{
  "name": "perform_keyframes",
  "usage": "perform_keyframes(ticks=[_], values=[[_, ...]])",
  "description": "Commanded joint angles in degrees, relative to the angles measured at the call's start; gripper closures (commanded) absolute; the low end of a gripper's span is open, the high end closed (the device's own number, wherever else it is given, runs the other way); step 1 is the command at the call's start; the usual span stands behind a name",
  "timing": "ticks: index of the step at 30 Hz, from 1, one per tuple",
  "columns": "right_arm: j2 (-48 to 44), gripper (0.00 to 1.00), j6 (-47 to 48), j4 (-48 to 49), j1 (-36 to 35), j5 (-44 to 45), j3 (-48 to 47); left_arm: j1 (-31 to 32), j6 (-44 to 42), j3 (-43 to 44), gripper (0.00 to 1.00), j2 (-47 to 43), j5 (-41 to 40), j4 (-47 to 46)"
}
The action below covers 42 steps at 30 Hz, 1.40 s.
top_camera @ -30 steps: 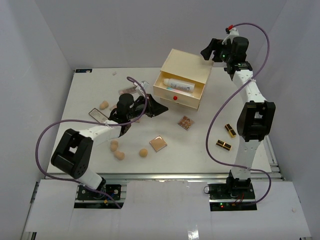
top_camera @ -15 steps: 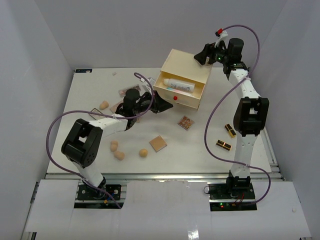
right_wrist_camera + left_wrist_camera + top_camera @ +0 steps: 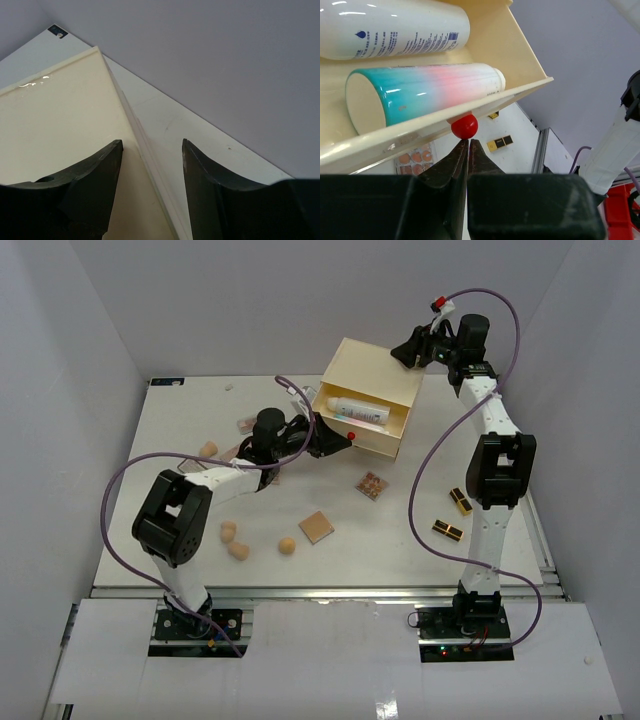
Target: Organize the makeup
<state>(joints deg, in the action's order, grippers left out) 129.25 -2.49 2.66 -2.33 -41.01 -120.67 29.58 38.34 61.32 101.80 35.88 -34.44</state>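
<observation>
The cream chest point(image 3: 365, 365) has one drawer point(image 3: 378, 445) pulled out, holding a white bottle point(image 3: 395, 27) and a teal-and-pink tube point(image 3: 425, 92). My left gripper point(image 3: 468, 141) is shut, its tips touching the drawer's red knob point(image 3: 464, 125) from the front without gripping it. My right gripper point(image 3: 151, 145) is open over the chest's back right corner, its fingers astride the top edge point(image 3: 135, 125). Loose makeup lies on the table: tan sponges point(image 3: 239, 550), a peach compact point(image 3: 316, 527), a palette point(image 3: 372, 485) and two lipsticks point(image 3: 447, 530).
Another sponge point(image 3: 208, 449) and a small compact point(image 3: 250, 424) lie behind my left forearm. White walls close in the table on three sides. The second lipstick point(image 3: 460, 501) lies close to my right arm's upright link.
My left gripper has swung forward and to the right up to the drawer's red knob. My right gripper has shifted slightly over the chest's back corner and its jaws have narrowed.
</observation>
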Motion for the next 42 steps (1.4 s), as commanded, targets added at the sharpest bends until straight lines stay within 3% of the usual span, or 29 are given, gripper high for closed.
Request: perform_keyframes(ticks=[1,32,42], values=[[2.09,0.44,0.62,-2.52,-0.31,-3.69,-2.59,0.3,-1.21,4.97,0.84,2.66,0.51,1.04],[3.59,0.5,4.34,-9.94,-1.37,-8.63,-3.04,1.0,-3.45,36.94,0.82,22.2,-6.13,10.12],[2.7,0.48,4.3,-9.99,-1.45,-7.5,-2.06,1.05,-2.27,42.28,0.8,25.84,-6.44,10.54]])
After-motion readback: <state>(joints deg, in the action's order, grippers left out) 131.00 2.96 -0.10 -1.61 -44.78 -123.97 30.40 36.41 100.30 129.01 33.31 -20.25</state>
